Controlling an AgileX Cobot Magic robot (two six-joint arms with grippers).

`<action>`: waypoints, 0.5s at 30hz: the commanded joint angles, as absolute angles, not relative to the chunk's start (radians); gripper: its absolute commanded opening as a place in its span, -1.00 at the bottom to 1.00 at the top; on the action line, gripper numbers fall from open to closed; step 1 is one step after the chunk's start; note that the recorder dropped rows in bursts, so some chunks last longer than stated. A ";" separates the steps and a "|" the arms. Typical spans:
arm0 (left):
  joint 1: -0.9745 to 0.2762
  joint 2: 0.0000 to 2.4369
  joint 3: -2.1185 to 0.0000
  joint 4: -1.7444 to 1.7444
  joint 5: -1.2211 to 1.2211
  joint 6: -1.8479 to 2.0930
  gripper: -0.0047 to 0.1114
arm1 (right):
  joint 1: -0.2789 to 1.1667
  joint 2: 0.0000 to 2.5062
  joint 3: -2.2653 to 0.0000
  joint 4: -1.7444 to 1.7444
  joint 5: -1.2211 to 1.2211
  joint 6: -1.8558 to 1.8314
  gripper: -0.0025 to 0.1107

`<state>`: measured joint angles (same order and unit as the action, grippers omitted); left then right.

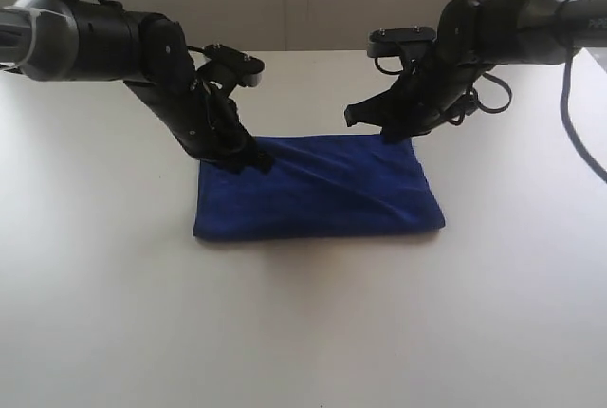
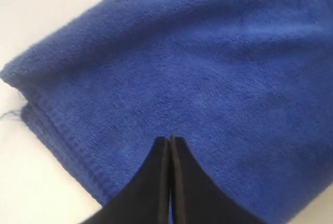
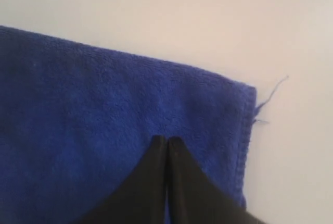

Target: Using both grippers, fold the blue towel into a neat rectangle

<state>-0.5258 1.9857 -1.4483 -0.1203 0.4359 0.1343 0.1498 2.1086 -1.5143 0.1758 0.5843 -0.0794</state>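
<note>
Exterior front-on; wrist views close over towel point(image 2: 218, 67).

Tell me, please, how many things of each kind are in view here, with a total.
Towels: 1, the blue towel, lying folded
Claws: 2, the left claw and the right claw, both shut, at the towel's two far corners
Tables: 1, the white table
Total: 4

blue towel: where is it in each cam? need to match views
Exterior: blue towel lies flat at picture centre.
Left wrist: fills most of the picture, beneath the left gripper tips.
Right wrist: covers about half, loose thread at its corner.
Shared landmark: the white table.
</note>
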 commanded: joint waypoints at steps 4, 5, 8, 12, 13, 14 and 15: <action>-0.583 1.984 -1.401 -0.177 0.504 0.187 -0.92 | 0.152 2.154 -1.515 0.351 0.613 -0.230 -0.96; -0.583 1.984 -1.396 -0.177 0.501 0.187 -0.92 | 0.159 2.157 -1.515 0.367 0.617 -0.245 -0.96; -0.583 1.988 -1.371 -0.177 0.489 0.187 -0.92 | 0.178 2.157 -1.515 0.365 0.604 -0.261 -0.96; -0.581 2.013 -1.338 -0.177 0.505 0.187 -0.92 | 0.178 2.161 -1.515 0.365 0.561 -0.261 -0.96; -0.581 2.017 -1.333 -0.177 0.515 0.187 -0.92 | 0.178 2.165 -1.515 0.363 0.558 -0.261 -0.96; -0.581 2.020 -1.329 -0.177 0.525 0.187 -0.92 | 0.176 2.171 -1.515 0.363 0.558 -0.261 -0.96; -0.581 2.020 -1.327 -0.177 0.530 0.187 -0.92 | 0.176 2.180 -1.515 0.363 0.558 -0.261 -0.96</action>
<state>-0.5831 2.0095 -1.3471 -0.1677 0.4805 0.1811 0.1795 2.1656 -1.5143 0.3608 0.5728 -0.2478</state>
